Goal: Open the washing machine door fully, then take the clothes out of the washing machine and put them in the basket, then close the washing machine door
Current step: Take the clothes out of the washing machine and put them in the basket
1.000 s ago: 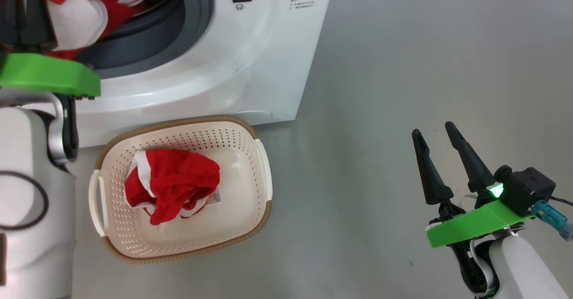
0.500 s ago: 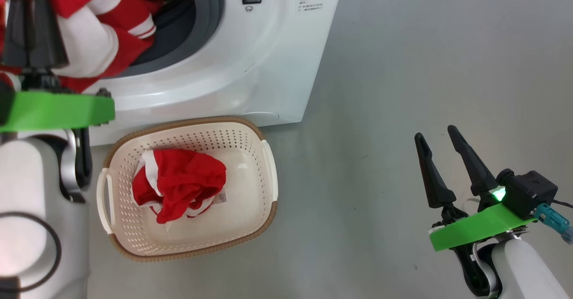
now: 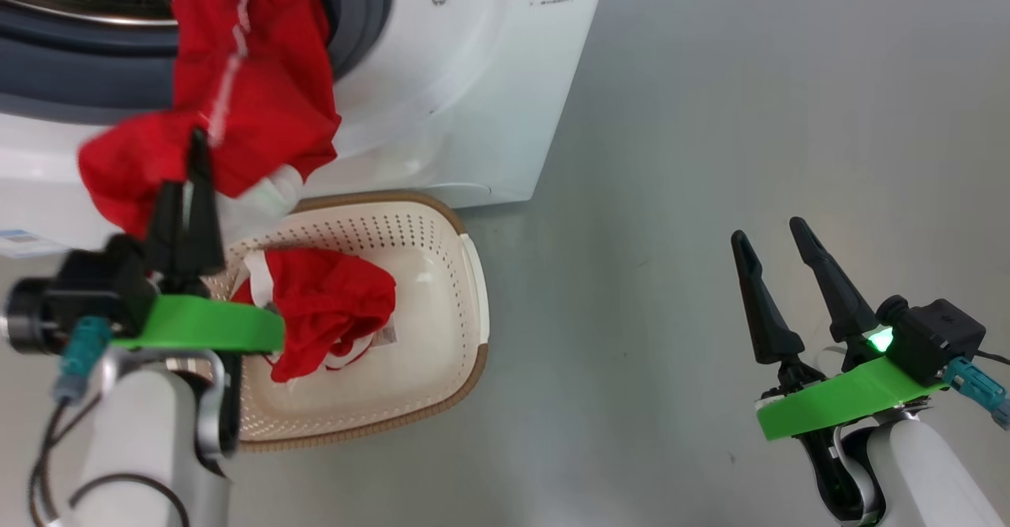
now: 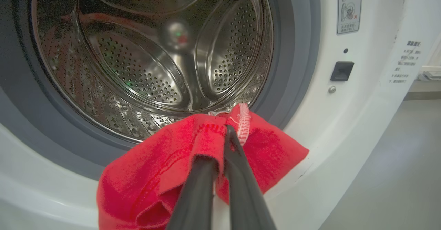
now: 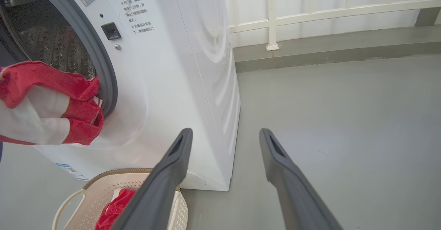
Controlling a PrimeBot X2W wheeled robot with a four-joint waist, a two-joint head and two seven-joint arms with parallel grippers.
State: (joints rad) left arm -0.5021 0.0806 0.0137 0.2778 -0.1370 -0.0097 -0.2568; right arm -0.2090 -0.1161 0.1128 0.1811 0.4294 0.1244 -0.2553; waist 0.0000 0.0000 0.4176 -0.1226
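Here the left gripper (image 3: 194, 148) is clamped shut on a red garment (image 3: 252, 93), its two dark fingers pressed together over a stitched hem of the cloth. The garment, red with a thin white stripe and a white panel, hangs in front of the washing machine (image 3: 473, 93), across the lower edge of the grey gasket (image 4: 296, 68) and just above the back rim of the basket (image 3: 442, 338). Behind it the steel drum (image 4: 155, 68) shows its perforated wall. A second red garment (image 3: 323, 306) lies crumpled in the basket, which stands on the grey floor (image 3: 750, 77) right against the foot of the machine. The right gripper (image 3: 765, 229) hovers well off to the right over the floor, fingers spread apart and holding nothing.
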